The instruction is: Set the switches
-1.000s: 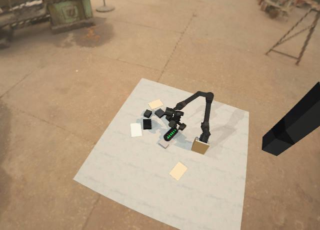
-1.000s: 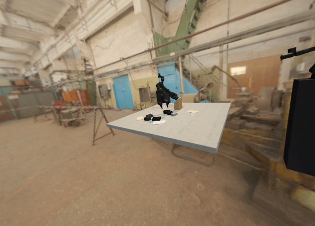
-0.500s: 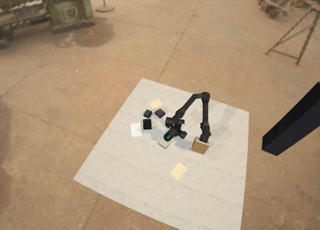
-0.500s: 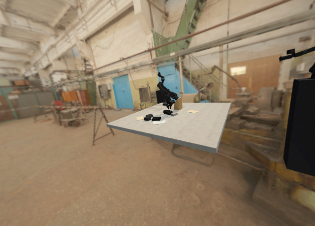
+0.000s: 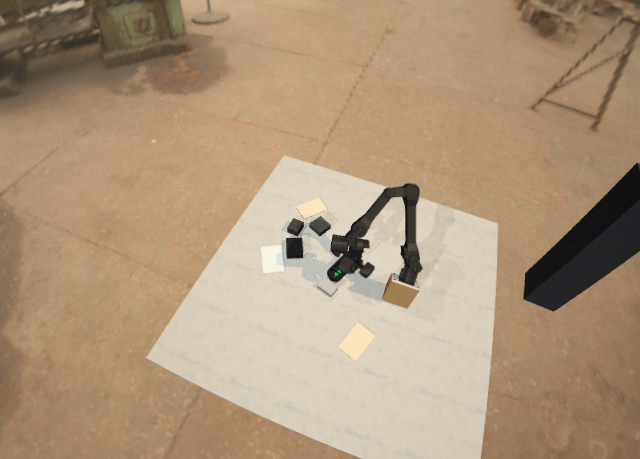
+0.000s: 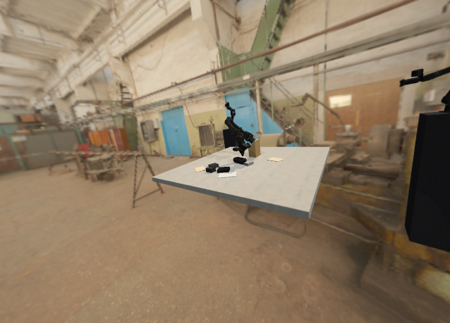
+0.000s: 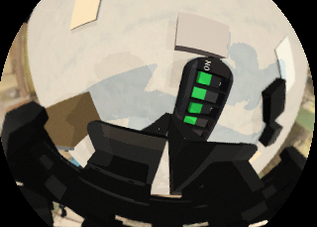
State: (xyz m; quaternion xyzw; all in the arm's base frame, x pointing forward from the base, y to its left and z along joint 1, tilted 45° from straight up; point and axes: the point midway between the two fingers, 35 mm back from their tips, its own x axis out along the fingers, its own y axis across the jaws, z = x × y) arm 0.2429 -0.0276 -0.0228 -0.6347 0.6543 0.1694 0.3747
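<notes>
The dark grey controller unit [image 5: 332, 275] [image 6: 239, 160] [image 7: 184, 84] sits on the bench with its switches facing up. In the wrist view, several rockers show bright green ends on the left and dark ends on the right. Its near end is hidden behind the fingers, so the switches there cannot be read. The underside label is out of sight. My gripper [image 6: 242, 154] [image 7: 168, 116] is shut and empty, its fingertips together over or beside the near end of the unit. Whether they touch a rocker cannot be told.
A flat grey block [image 5: 327, 287] [image 7: 202, 33] lies against or close to the unit's far end. A brown upright panel [image 5: 400, 293] [image 6: 254, 148] [image 7: 74, 120] stands by the arm's base. Black modules [image 5: 294, 248] [image 6: 223, 169], a white sheet [image 5: 272, 259] [image 6: 227, 174] and cream sheets [image 5: 356, 341] [image 5: 312, 207] lie around.
</notes>
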